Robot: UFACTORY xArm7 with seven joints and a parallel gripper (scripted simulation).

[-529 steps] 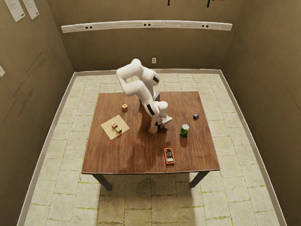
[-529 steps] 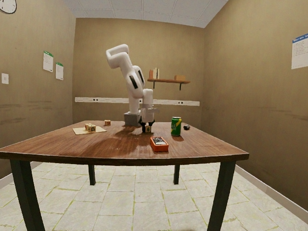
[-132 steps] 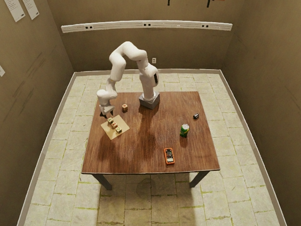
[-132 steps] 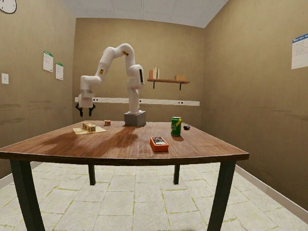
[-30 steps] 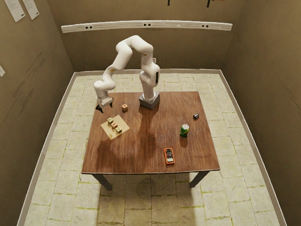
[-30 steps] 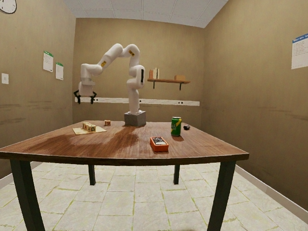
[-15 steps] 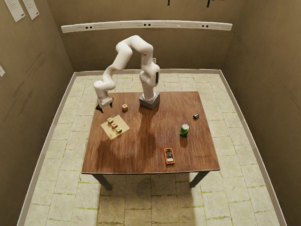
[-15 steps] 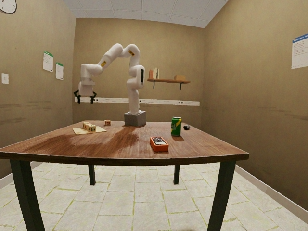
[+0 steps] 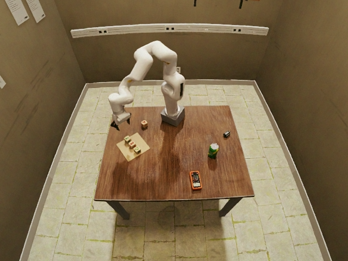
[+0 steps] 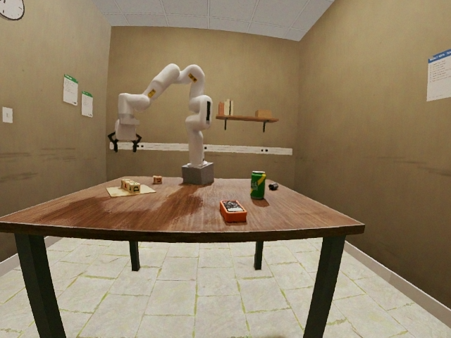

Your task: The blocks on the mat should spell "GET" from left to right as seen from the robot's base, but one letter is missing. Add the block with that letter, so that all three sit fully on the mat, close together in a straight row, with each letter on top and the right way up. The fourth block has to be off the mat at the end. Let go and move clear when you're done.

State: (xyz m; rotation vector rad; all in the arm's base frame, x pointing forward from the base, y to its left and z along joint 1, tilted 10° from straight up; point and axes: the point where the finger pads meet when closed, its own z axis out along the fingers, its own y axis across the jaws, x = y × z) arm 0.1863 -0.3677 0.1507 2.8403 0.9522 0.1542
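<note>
A tan mat (image 9: 126,154) (image 10: 113,191) lies on the left part of the table. Three wooden letter blocks sit on it in a close diagonal row: one with a green letter (image 9: 127,138), one with a red letter (image 9: 131,144) and one with a green letter (image 9: 137,149) (image 10: 134,187). The letters are too small to read. A fourth block (image 9: 144,123) (image 10: 157,179) with a red letter stands off the mat, nearer the robot base. My gripper (image 9: 120,123) (image 10: 124,144) is open and empty. It hangs high above the table's left edge, behind the mat.
A green can (image 9: 213,150) (image 10: 258,184) stands at the right. A small dark object (image 9: 226,134) (image 10: 273,186) lies behind it. An orange device (image 9: 195,180) (image 10: 232,210) lies near the front edge. The robot base (image 9: 172,115) (image 10: 197,172) stands at the back middle.
</note>
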